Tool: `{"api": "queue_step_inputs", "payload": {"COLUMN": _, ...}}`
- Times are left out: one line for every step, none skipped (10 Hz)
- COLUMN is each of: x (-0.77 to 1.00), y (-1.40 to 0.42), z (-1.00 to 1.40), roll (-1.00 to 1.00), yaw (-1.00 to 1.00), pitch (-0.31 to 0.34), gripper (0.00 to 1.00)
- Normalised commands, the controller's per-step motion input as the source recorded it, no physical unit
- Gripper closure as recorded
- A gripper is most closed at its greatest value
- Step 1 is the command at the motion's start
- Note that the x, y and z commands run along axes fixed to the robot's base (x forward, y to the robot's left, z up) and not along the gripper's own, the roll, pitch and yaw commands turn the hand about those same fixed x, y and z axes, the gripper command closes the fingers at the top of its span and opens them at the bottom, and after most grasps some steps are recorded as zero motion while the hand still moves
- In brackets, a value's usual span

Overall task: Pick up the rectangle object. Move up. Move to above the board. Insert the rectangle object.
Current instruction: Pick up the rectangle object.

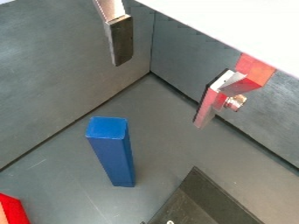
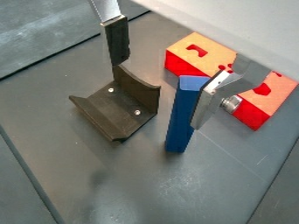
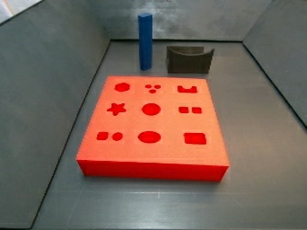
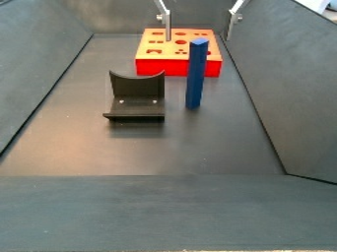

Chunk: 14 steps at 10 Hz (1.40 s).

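Blue bar (image 1: 112, 150) closest in a wrist view, upright on the dark floor, one of it. Gripper (image 1: 170, 66) above it, empty, two fingers spread wide: one silver plate with dark pad (image 1: 121, 37), the other finger (image 1: 218, 98) set against a red-orange patch. Small corner of the board (image 1: 10, 210) at the frame edge. Dark edge of the block (image 1: 216, 203) near the bar, partly cut off.

Next wrist view: one grey U-block (image 2: 118, 106) on the floor, bar (image 2: 184, 115) upright just beside it, not touching as far as I can tell. Gripper (image 2: 166, 63) over them, fingers apart, nothing pinched. One finger (image 2: 114, 37) over the block, the other (image 2: 212, 98) just beside the bar's top. Board (image 2: 194, 58) behind the bar, two red-orange parts visible either side of the finger.

Side view: one board (image 3: 153, 124) nearest, flat, thirteen holes counted in its top: circles, star, squares, rectangle, small shapes. Behind it bar (image 3: 145, 41) upright, block (image 3: 188, 59) beside it, apart. Gripper not seen here.

Side view from the far end: block (image 4: 134, 96) and bar (image 4: 196, 74) mid-floor, side by side, apart. Board (image 4: 175, 51) behind them. Two fingertips only at the top, gripper (image 4: 199, 17) high up in front of the board, spread, empty.
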Motion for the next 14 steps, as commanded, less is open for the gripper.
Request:
{"api": "queue_step_inputs", "payload": {"x": -0.01, "y": -0.01, "z": 0.13, "roll": 0.11, "yaw": -0.89, "pitch": -0.007, "gripper": 0.00}}
{"api": "queue_step_inputs", "payload": {"x": 0.00, "y": 0.00, "z": 0.16, "roll": 0.10, "yaw": -1.00, "pitch": 0.000, "gripper": 0.00}}
{"api": "queue_step_inputs", "payload": {"x": -0.03, "y": -0.01, "z": 0.19, "roll": 0.08, "yaw": -1.00, "pitch": 0.000, "gripper": 0.00}}
{"api": "queue_step_inputs", "payload": {"x": -0.03, "y": -0.01, "z": 0.19, "roll": 0.07, "yaw": -1.00, "pitch": 0.003, "gripper": 0.00}}
{"api": "queue_step_inputs", "payload": {"x": 0.00, "y": -0.15, "z": 0.09, "roll": 0.00, "yaw": -0.97, "pitch": 0.000, "gripper": 0.00}}
{"api": "queue_step_inputs", "payload": {"x": 0.04, "y": -0.42, "z": 0.00, "roll": 0.00, "yaw": -0.81, "pitch": 0.000, "gripper": 0.00}}
{"api": "queue_step_inputs", "payload": {"x": 0.00, "y": -0.60, "z": -0.04, "roll": 0.00, "yaw": -0.63, "pitch": 0.000, "gripper": 0.00}}
{"api": "queue_step_inputs", "payload": {"x": 0.00, "y": -0.64, "z": -0.10, "roll": 0.00, "yaw": -0.59, "pitch": 0.000, "gripper": 0.00}}
{"api": "queue_step_inputs", "payload": {"x": 0.00, "y": -0.63, "z": -0.13, "roll": 0.00, "yaw": -0.59, "pitch": 0.000, "gripper": 0.00}}
{"api": "queue_step_inputs", "payload": {"x": 0.00, "y": 0.00, "z": 0.02, "roll": 0.00, "yaw": 0.04, "pitch": -0.066, "gripper": 0.00}}
{"api": "queue_step_inputs", "payload": {"x": 0.00, "y": 0.00, "z": -0.20, "roll": 0.00, "yaw": -0.09, "pitch": 0.000, "gripper": 0.00}}
{"api": "queue_step_inputs", "payload": {"x": 0.00, "y": -0.04, "z": -0.48, "roll": 0.00, "yaw": -1.00, "pitch": 0.000, "gripper": 0.00}}
{"api": "queue_step_inputs", "payload": {"x": 0.00, "y": 0.00, "z": -0.52, "roll": 0.00, "yaw": -1.00, "pitch": 0.000, "gripper": 0.00}}
{"api": "queue_step_inputs", "payload": {"x": 0.00, "y": 0.00, "z": -0.54, "roll": 0.00, "yaw": -1.00, "pitch": 0.000, "gripper": 0.00}}
